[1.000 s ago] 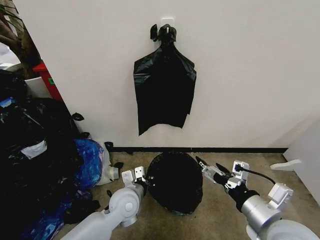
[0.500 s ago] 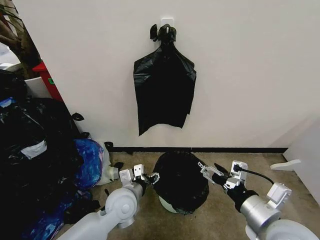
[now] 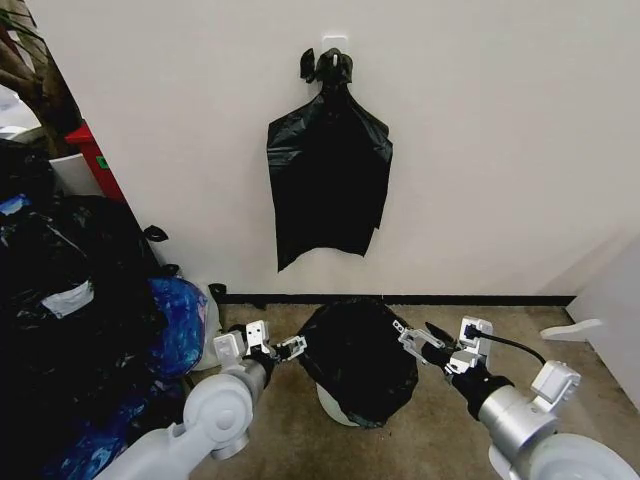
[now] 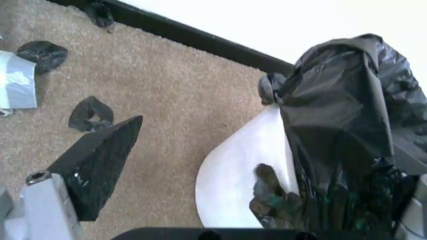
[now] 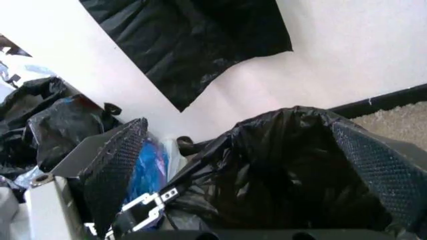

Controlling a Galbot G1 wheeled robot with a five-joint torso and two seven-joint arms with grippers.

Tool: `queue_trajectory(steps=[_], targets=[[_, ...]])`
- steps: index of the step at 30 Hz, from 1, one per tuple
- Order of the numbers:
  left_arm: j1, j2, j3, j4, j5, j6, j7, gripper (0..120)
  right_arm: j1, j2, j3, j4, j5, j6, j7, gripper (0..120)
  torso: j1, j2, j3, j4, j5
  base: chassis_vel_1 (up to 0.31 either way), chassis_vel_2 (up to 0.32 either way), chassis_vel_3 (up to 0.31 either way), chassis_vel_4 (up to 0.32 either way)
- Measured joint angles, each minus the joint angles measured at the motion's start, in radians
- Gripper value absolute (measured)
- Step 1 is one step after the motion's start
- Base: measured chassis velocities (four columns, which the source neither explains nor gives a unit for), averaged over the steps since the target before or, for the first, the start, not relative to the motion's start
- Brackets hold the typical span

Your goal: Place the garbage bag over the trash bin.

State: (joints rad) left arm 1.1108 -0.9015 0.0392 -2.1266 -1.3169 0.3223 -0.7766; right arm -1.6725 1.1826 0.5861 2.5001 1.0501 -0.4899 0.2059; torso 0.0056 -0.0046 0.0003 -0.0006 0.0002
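Centrally, the trash bin (image 3: 335, 405) stood on the carpeted floor (image 3: 440, 420) close to the wall (image 3: 480, 150), just in front of the black baseboard (image 3: 480, 299). The garbage bag (image 3: 355, 355) was draped over the top of the bin and hung down most of its side; white wall of the bin showed below the bag's lower edge at the front left. In the left wrist view, the bag (image 4: 347, 130) covered one side of the bin (image 4: 247, 175), with a bare white stretch beside it.

The left tool (image 3: 283, 348) hovered just beside the bag's left edge, fingers spread and one of them against the plastic. In the left wrist view, one dark finger (image 4: 100, 160) hung over bare carpet, well clear of the bin.

The right tool (image 3: 418, 338) was at the bag's right edge with its fingers spread. In the right wrist view, one textured finger (image 5: 120, 165) stood beside the bag (image 5: 287, 170) and the other lay against the bag's far side; the tool gripped no plastic.

A flat bunch of black bags (image 3: 330, 185) hung from a hook (image 3: 335, 45) on the wall above the bin. A heap of bulging black bags (image 3: 70, 320) lay to the robot's left, with a blue bag (image 3: 180, 325) against it.
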Motion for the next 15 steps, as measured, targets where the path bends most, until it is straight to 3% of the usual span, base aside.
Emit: queue_trajectory(steps=[15], targets=[[-0.007,-0.007,-0.003,0.046,0.003,0.097,0.113,100,-0.024,0.003,0.004,0.000,0.001,-0.002,0.001,100,0.000,0.000,0.000,-0.0001,-0.0001,0.000,0.000,0.000,0.000]])
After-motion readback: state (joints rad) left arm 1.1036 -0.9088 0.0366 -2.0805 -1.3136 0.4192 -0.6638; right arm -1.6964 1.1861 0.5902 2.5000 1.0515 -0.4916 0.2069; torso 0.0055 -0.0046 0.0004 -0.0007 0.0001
